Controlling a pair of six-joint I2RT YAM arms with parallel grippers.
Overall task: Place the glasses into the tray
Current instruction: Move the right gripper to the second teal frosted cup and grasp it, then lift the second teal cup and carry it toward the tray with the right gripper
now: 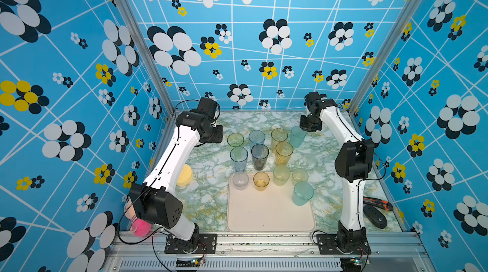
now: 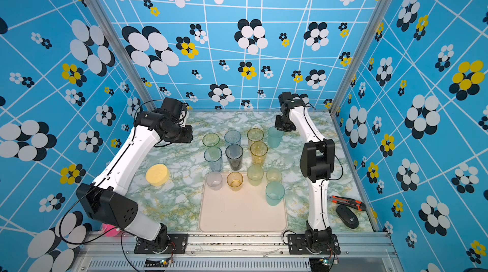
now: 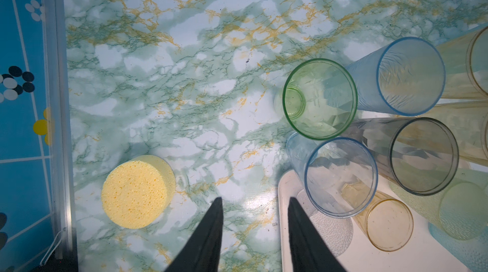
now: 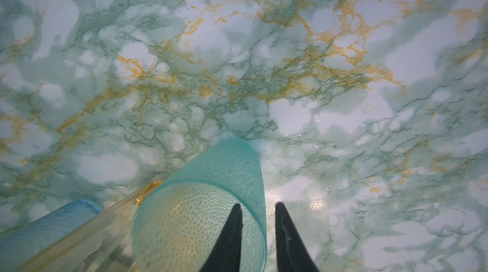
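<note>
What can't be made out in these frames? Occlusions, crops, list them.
- Both top views: pink toy mostly behind the left arm; what it is, unclear.
- A top view: yellow sponge half hidden by the left arm; whole in the left wrist view.
- Both top views: right hand fingertips covered by its own wrist.
- Right wrist view: teal glass rim cut by the frame edge.
- Left wrist view: tray shows only a corner.

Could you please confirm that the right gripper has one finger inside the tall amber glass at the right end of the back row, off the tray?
Not quite: the right wrist view shows the right gripper with one finger inside a tall teal glass, not an amber one. The rest holds: it stands at the right end of the back row, off the tray.
</note>
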